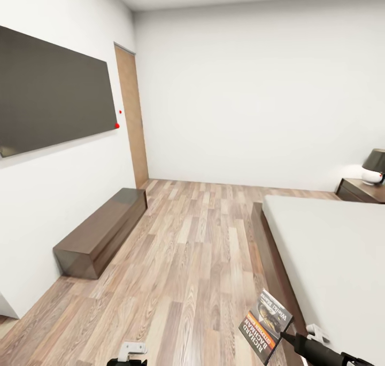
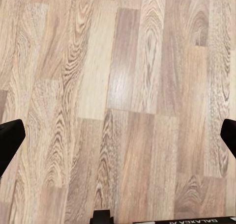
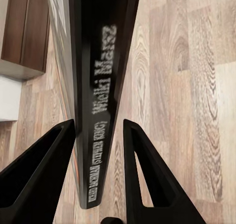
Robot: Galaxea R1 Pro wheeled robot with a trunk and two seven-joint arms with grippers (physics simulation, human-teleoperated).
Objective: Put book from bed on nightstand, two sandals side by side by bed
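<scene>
1. Left gripper [image 2: 118, 135]: in the left wrist view the two dark fingertips sit at opposite edges, spread wide apart with nothing between them. Beneath is bare wood-plank floor [image 2: 123, 86]. Risk here is low; a swing of this arm toward the low bench [image 1: 101, 230] along the left wall could strike it if the base turns that way.

2. Floor lane between bench and bed [image 1: 331, 259]: the robot faces down this lane. The bed's dark platform edge runs close beside the right arm, so a tight turn could clip it.

3. Book [image 1: 266, 326]: it is held off the bed, above the floor just beside the bed's near corner, cover tilted toward the head camera with the "RICHARD" lettering readable.

4. Right gripper [image 3: 98, 135]: the fingers are clamped on the book, one on each face, with the spine running out along and beyond them. The hold looks to be near one end, leaving most of the book cantilevered; a jolt or fast swing could let it pivot or slip out.

5. Nightstand [image 1: 363, 191]: it stands at the far right, beyond the mattress, carrying a lamp [image 1: 374, 165]. Judged hazard at placement: the lamp occupies part of the top, so a careless set-down could knock it.
</scene>
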